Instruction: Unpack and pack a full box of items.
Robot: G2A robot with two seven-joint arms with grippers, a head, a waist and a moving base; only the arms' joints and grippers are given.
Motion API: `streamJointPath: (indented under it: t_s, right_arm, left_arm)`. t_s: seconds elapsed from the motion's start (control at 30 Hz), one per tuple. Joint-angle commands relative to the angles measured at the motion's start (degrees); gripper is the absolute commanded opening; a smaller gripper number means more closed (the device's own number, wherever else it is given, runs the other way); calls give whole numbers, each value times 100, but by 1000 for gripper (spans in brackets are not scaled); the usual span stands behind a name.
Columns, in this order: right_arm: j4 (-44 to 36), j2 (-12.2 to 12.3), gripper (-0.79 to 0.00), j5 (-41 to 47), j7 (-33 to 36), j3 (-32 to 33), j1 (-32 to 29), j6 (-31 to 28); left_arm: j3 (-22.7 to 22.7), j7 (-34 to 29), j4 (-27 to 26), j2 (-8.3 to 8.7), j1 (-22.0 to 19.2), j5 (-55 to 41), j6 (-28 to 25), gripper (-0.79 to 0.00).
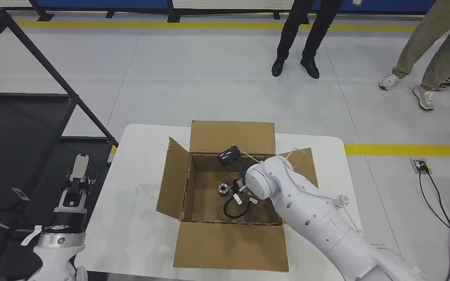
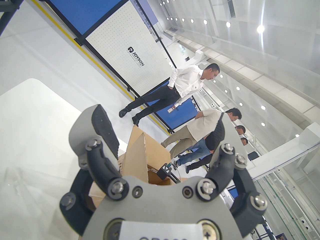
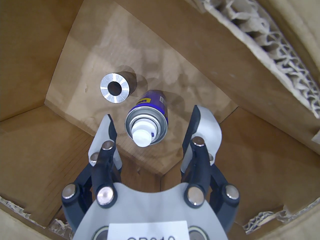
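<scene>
Two fingers of the right gripper (image 3: 152, 116) are spread wide with nothing between them, hanging down inside the cardboard box (image 3: 225, 58) just above a spray can (image 3: 147, 123). The can's standing upright on the box floor, white nozzle up, blue-purple body. It's pretty much lined up with the gap between the fingers, with space on both sides. Just beside it, a bit further along the floor, there's a short metal tube (image 3: 115, 91) standing on end, hole facing up, not touching the can. The box walls around them have torn corrugated edges. From the top view the box sits mid-way on a white table (image 1: 140, 154) with its flaps folded outward, and the right arm (image 1: 295, 204) bends over its right side and down into it. The left gripper (image 1: 79, 172) is well off to the left, past the table edge, fingers open too, holding nothing.
</scene>
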Motion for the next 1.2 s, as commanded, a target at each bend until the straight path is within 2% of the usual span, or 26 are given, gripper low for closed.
streamJointPath:
  t_s: [0.0, 0.1, 0.13, 0.17, 0.3, 0.47, 0.63, 0.73, 0.87, 1.07, 1.17]
  right_arm:
    - [-296, 58, -175, -63, -23, 155, -95, -2]
    - [-1128, 223, -132, -414, 42, 503, -397, 189]
    - [-1500, 297, -37, -585, 87, 663, -559, 294]
    - [-1916, 375, 0, -774, 155, 836, -750, 389]
    - [-3629, 690, 0, -1709, 536, 1666, -1695, 701]
    - [-5352, 987, 0, -2794, 847, 3021, -3054, 1058]
    - [-6543, 1125, 0, -2856, 570, 4603, -4511, 1320]
    - [-6618, 1151, 0, -2733, 502, 5403, -5178, 1441]
    - [-6266, 1156, 0, -2376, 411, 5979, -5672, 1360]
    - [-5463, 1151, 0, -1753, 87, 6067, -5808, 918]
    - [-5017, 1133, 0, -1656, -232, 5916, -5683, 950]
  left_arm:
    - [0, 0, 0, 0, 0, 0, 0, 0]
    - [0, 0, 0, 0, 0, 0, 0, 0]
    - [0, 0, 0, 0, 0, 0, 0, 0]
    - [0, 0, 0, 0, 0, 0, 0, 0]
    - [0, 0, 0, 0, 0, 0, 0, 0]
    - [0, 0, 0, 0, 0, 0, 0, 0]
    - [0, 0, 0, 0, 0, 0, 0, 0]
    - [0, 0, 0, 0, 0, 0, 0, 0]
    - [0, 0, 0, 0, 0, 0, 0, 0]
    - [0, 0, 0, 0, 0, 0, 0, 0]
    - [0, 0, 0, 0, 0, 0, 0, 0]
